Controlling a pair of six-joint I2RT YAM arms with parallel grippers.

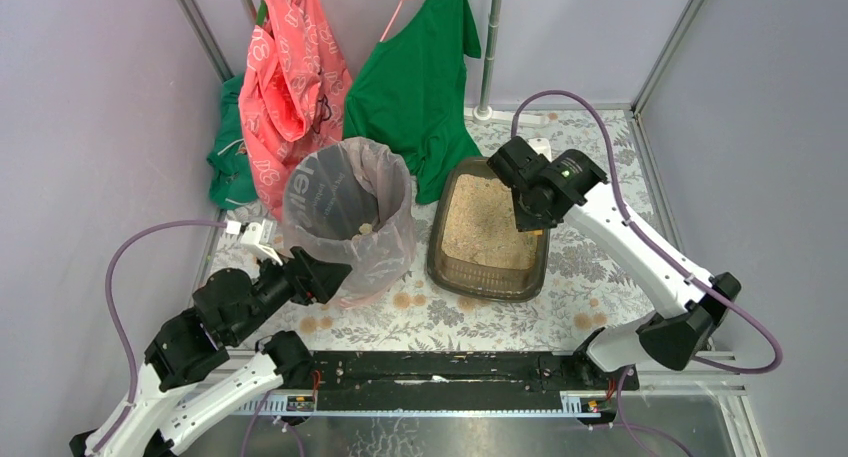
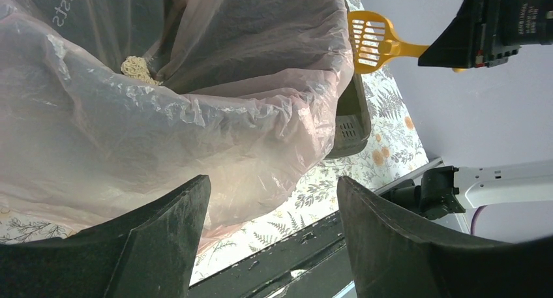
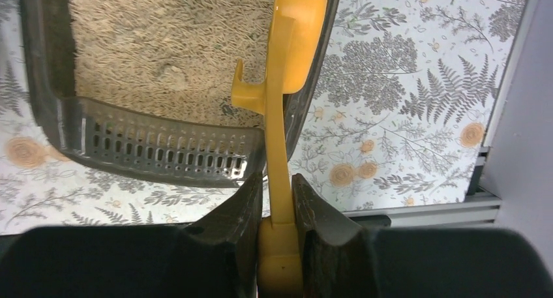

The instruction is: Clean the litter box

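The litter box (image 1: 482, 281), a dark shallow tray of beige sandy litter, sits right of centre on the floral cloth. Its slotted near wall (image 3: 163, 151) crosses part of the right wrist view, and one corner (image 2: 349, 125) shows past the bag in the left wrist view. My right gripper (image 1: 530, 213) hangs over the tray's right side, shut (image 3: 278, 180) on the handle of a yellow slotted scoop (image 3: 282, 115). The scoop's head (image 2: 370, 42) is held in the air. My left gripper (image 1: 335, 275) is open (image 2: 274, 184) with nothing between its fingers, close to the bagged bin's near side.
A round bin with a clear bag liner (image 1: 350, 217) stands left of the tray, with pale clumps (image 2: 137, 68) inside. Pink (image 1: 295, 77) and green (image 1: 415, 77) clothes hang at the back by a stand pole (image 1: 488, 67). A black rail (image 1: 430, 372) runs along the near edge.
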